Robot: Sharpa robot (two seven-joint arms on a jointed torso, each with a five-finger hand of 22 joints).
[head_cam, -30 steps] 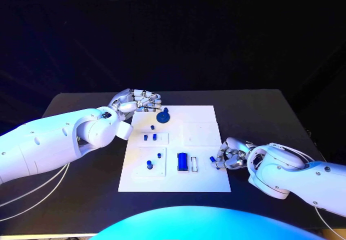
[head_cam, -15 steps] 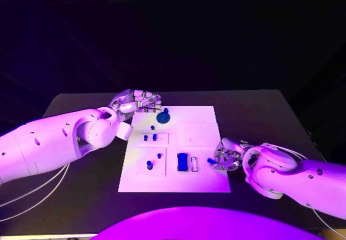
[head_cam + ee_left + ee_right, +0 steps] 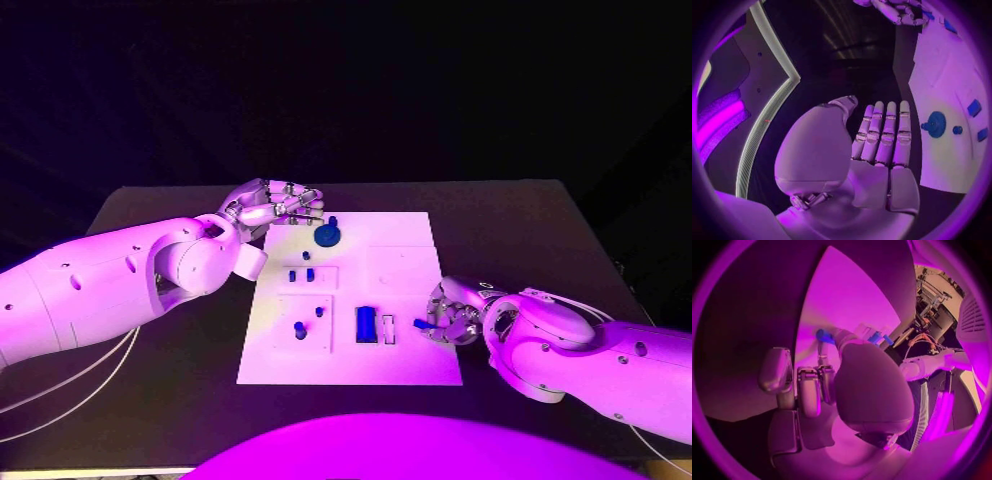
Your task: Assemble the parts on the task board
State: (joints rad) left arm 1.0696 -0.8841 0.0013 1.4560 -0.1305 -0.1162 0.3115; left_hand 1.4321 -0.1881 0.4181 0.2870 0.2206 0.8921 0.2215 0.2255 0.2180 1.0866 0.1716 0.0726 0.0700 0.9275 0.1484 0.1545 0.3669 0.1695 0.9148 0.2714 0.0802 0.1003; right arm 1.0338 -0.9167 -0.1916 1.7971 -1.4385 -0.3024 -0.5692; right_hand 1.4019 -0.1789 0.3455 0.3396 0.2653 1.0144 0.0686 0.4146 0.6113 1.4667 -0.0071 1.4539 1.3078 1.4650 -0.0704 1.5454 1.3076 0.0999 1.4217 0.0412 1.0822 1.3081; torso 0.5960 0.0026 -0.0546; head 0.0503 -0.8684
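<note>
A: Where does the right hand [image 3: 453, 318] sit?
B: At the near right edge of the flat white task board [image 3: 397, 270], pinching a small blue peg [image 3: 423, 323] in its fingertips, just over that edge.
A: And the left hand [image 3: 271, 205]?
B: At the board's far left corner, holding nothing, fingers straight and together. A round blue gear-like part [image 3: 327, 235] lies on the board just beside it.
</note>
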